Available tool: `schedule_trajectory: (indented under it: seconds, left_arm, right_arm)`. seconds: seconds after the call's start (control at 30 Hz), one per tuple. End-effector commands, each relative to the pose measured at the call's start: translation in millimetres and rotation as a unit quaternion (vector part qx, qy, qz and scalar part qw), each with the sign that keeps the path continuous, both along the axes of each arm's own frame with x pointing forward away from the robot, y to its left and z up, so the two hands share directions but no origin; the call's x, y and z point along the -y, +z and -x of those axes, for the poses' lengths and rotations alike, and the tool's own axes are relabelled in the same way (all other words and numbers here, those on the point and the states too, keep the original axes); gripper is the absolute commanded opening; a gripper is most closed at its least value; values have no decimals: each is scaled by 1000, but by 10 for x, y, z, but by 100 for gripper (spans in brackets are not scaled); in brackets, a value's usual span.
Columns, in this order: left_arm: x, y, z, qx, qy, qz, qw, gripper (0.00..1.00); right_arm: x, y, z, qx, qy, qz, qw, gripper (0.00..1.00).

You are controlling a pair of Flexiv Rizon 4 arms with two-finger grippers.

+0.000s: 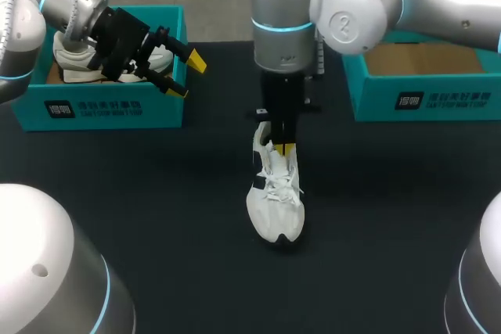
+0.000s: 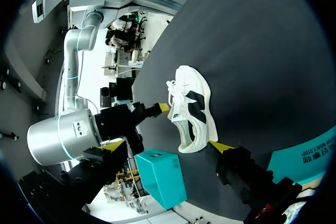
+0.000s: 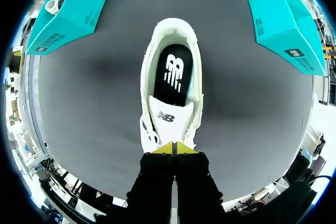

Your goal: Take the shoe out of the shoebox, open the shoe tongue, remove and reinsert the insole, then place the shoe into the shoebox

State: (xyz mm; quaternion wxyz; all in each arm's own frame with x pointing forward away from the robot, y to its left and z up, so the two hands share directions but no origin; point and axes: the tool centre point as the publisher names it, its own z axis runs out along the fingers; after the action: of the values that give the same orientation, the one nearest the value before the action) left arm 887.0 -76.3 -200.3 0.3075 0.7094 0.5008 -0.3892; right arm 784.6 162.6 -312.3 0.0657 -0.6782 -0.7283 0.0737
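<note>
Two teal shoeboxes stand at the far side of the black table [image 1: 156, 232] in the head view. The left shoebox [image 1: 102, 107] holds a second shoe [image 1: 78, 56], white. The right shoebox [image 1: 438, 99] shows its brown inside. One white shoe [image 1: 275, 201] stands upright on the table between the boxes and nearer than both, toe toward the camera. The right gripper [image 1: 283, 146] points straight down onto the top of the shoe behind the laces [image 1: 278, 181]. The left gripper [image 1: 186, 76] hangs over the front right corner of the left shoebox, its fingers spread wide with nothing between them.

Left wrist view: the left gripper [image 2: 167, 148] has its two yellow tips far apart and holds nothing. Ahead of it the shoe [image 2: 197, 103] stands on the table. The right gripper [image 2: 163, 107] has a yellow tip against the laces and tongue. The right shoebox [image 2: 160, 179] stands beyond the shoe.

Right wrist view: the right gripper [image 3: 172, 148] has its yellow tips pressed together at the near edge of the tongue [image 3: 168, 116]. I cannot tell whether any fabric is pinched between them. Ahead of the tongue the mouth of the shoe [image 3: 148, 66] is open, with the black insole [image 3: 173, 74] lying flat inside. The left shoebox [image 3: 68, 17] and the right shoebox [image 3: 281, 19] stand to either side beyond the shoe.
</note>
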Motion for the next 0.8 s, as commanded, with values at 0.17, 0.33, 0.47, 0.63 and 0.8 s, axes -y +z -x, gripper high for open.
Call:
schedule_trajectory:
  seconds: [0.17, 0.33, 0.47, 0.63, 0.8]
  left_arm:
    - [1, 2, 0, 1, 0, -2, 1000, 100]
    - [1, 2, 0, 1, 0, -2, 1000, 100]
    - [1, 2, 0, 1, 0, -2, 1000, 100]
    - [1, 2, 0, 1, 0, -2, 1000, 100]
    - [1, 2, 0, 1, 0, -2, 1000, 100]
  right_arm:
    - [-33, -223, -86, -13, 4, -9, 1000, 0]
    - [-24, -245, -129, -13, 3, -7, 1000, 0]
    - [2, -200, -142, -7, 2, -5, 1000, 0]
    - [17, -41, -136, 7, 7, -9, 1000, 0]
    - [-32, 1, -149, 29, 29, -26, 999, 0]
